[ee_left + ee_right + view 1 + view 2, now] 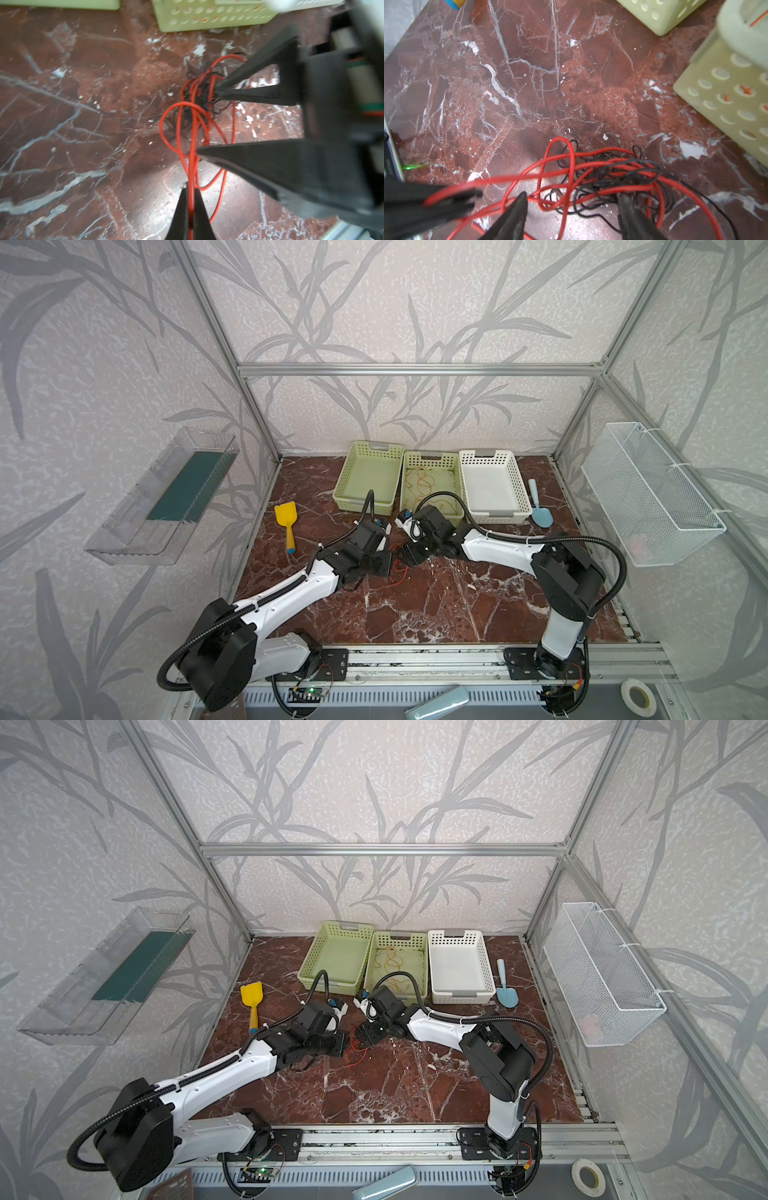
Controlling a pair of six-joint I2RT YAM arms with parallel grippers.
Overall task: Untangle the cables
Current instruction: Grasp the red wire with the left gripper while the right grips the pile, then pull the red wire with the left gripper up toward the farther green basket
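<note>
Reading as a robotics lab test cell: aluminium extrusion frame (419, 369) is boxing in a marble-look tabletop (436, 605), and leaf-print wallpaper (374, 302) is covering the panels behind. Two robot arms (291, 593) are sitting mounted on a slotted rail (424, 664) along the bottom of both top views, with a bare circuit board (307, 692) showing a green light just under it. Three perforated plastic baskets (361, 504) are lining the back centre.

Pale wallpaper (374, 302), grey leaf sprays, behind aluminium bars (415, 369); red-brown, white-veined marble desk (415, 614); clear shelf (124, 531) and wire basket (648, 497) hung on side walls.
</note>
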